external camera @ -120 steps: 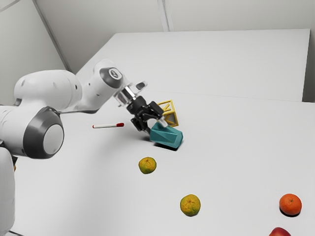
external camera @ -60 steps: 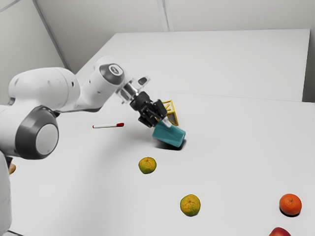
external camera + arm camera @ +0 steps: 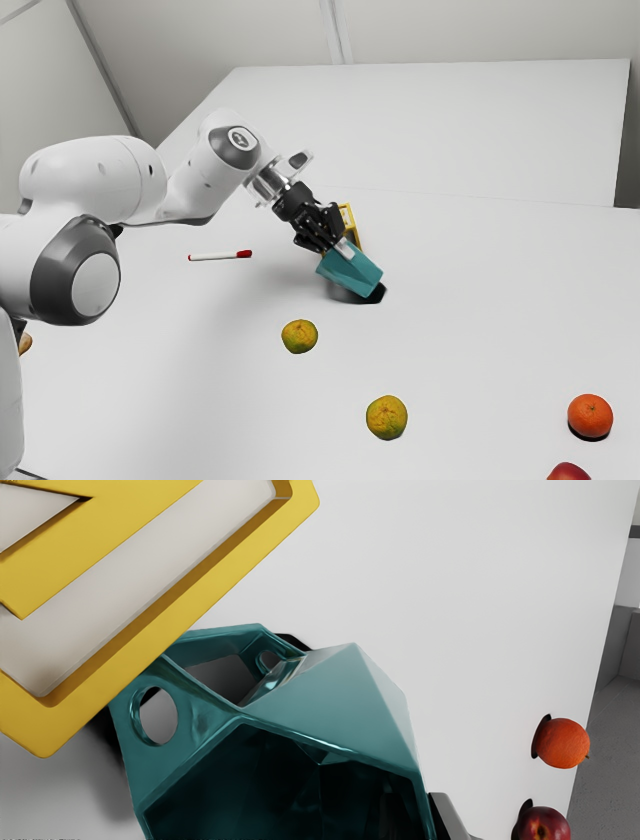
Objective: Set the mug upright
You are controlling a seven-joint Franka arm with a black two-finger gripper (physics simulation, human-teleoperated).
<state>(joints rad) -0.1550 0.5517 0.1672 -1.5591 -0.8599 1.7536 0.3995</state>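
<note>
Right in close, the claw [image 3: 343, 250] has the mug [image 3: 352, 271] pinched by its wall, one finger [image 3: 446, 810] pressed against the outside and the other down inside the mouth. The mug is on a slant, not upright: mouth up toward the claw, base dipping away toward the exterior view's right, a dark shadow below it. Whether its lowest edge touches the worktop [image 3: 480, 300], you can't tell.

And just beside the claw, behind the mug in the exterior view, there's the yellow block [image 3: 50, 730]; the wrist view has it overlapping the mug's handle [image 3: 197, 722], contact unclear.

Moving out, a yellow-green mandarin [image 3: 300, 336] sits near, on the exterior camera's side of the claw. Off to the exterior view's left of the claw lies the red-capped marker [image 3: 220, 256]. Farther toward that camera, here's the second mandarin [image 3: 387, 417]. Then, well apart from the claw to the exterior view's right and closer to the camera, it's the orange [image 3: 590, 416], and out past it the red apple [image 3: 544, 825].
</note>
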